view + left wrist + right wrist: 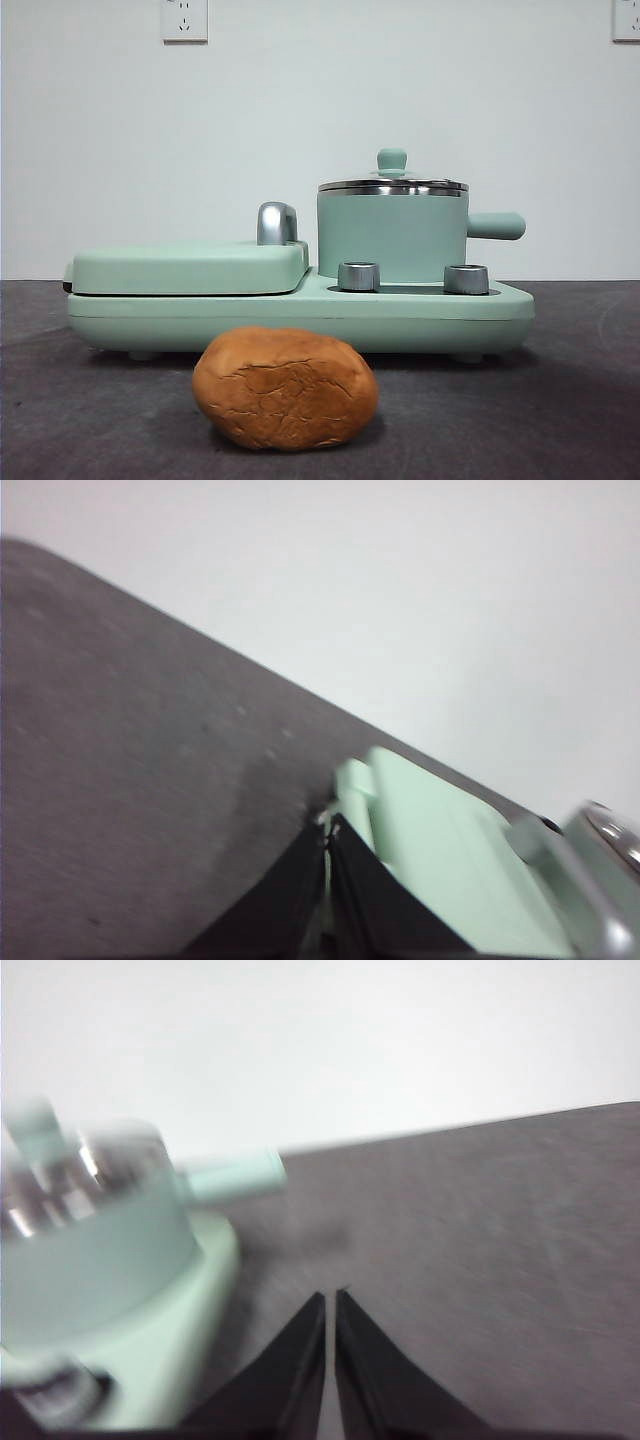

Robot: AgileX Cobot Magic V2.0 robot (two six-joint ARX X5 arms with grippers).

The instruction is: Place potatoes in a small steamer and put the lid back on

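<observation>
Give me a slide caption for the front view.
Cracked orange-brown bread roll lies on dark table before mint-green steamer pot, its glass lid on.

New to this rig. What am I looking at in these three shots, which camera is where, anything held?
It is a two-arm table robot. The front view, from a low camera, shows a mint-green cooker base on a dark table. On it stands the small steamer, with the glass lid on. Beside the steamer is a flat griddle cover. The bread roll lies on the table in front. The other two pictures come from wrist cameras. The left gripper and right gripper both have shut jaws, hold nothing, and hang near the cooker's ends.
</observation>
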